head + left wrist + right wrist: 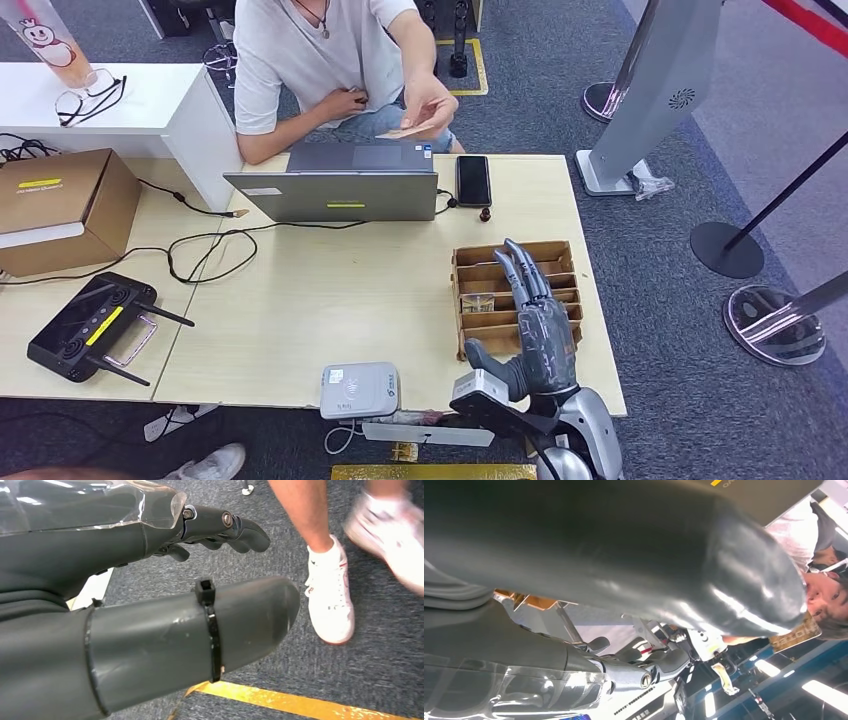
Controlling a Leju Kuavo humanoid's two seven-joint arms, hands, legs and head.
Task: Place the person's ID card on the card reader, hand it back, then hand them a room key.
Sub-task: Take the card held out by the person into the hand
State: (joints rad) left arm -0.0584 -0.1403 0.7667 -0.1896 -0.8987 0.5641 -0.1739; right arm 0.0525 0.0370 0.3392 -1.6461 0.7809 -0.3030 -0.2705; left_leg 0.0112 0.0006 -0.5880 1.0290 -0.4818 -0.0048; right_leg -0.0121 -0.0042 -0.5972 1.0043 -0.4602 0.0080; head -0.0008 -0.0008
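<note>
Grey right hand [541, 335] flat, fingers straight and apart, empty, above slotted wooden key tray [468, 268] near table's right edge. Left hand [150, 610] hanging over carpet, fingers loosely spread, empty. ID card [410, 131] pinched in person's hand [428, 106] behind laptop [345, 183]. White rounded card reader [359, 390] at front edge.

laptop [345, 183] behind card reader [359, 390]

Table [330, 300] — pale matt wood; card tray [470, 262] — brown cardboard.
</note>
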